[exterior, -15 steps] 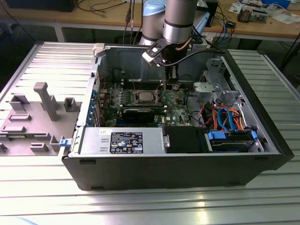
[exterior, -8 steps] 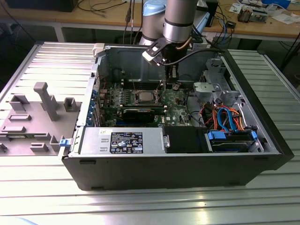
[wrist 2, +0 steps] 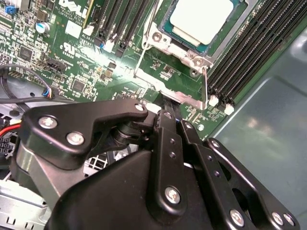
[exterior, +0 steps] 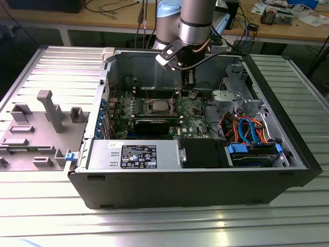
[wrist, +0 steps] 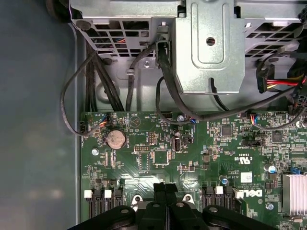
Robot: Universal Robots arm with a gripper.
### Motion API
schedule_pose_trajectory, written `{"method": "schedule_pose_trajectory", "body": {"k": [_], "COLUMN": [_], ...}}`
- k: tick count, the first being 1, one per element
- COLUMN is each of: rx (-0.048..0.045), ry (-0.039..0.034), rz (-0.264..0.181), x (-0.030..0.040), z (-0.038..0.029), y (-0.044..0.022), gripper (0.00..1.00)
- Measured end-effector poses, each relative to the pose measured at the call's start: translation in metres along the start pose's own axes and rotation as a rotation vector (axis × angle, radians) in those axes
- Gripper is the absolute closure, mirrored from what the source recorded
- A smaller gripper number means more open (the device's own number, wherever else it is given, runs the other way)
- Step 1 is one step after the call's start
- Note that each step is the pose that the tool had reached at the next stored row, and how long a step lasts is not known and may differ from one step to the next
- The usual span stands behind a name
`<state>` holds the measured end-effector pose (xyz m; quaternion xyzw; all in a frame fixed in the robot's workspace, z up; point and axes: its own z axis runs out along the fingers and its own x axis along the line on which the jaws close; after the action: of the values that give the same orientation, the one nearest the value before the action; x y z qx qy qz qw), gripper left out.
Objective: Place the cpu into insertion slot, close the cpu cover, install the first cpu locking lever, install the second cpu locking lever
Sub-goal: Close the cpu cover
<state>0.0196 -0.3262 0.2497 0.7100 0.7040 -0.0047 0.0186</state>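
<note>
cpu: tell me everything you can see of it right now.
The cpu is a flat square chip with a plain matte silver-grey metal top and a thin blue-green edge. It lies flat, top up, in the insertion slot on the green board. The silver cpu cover stands open beside it, leaving the top uncovered. The gripper hangs beside the slot, clear of the chip.

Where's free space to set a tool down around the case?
Free: bare table in front of the case and to the exterior view's right. Crowded: grey fixture to that view's left; inside, cables and the gripper over the motherboard.
</note>
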Motion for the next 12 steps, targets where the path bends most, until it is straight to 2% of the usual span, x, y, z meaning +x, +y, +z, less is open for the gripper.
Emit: {"method": "schedule_pose_trajectory", "body": {"k": [12], "rx": [0.0000], "ry": [0.0000], "rz": [0.000], "x": [0.0000], "z": [-0.0001], "y": [-0.0028], "gripper": [0.89]}}
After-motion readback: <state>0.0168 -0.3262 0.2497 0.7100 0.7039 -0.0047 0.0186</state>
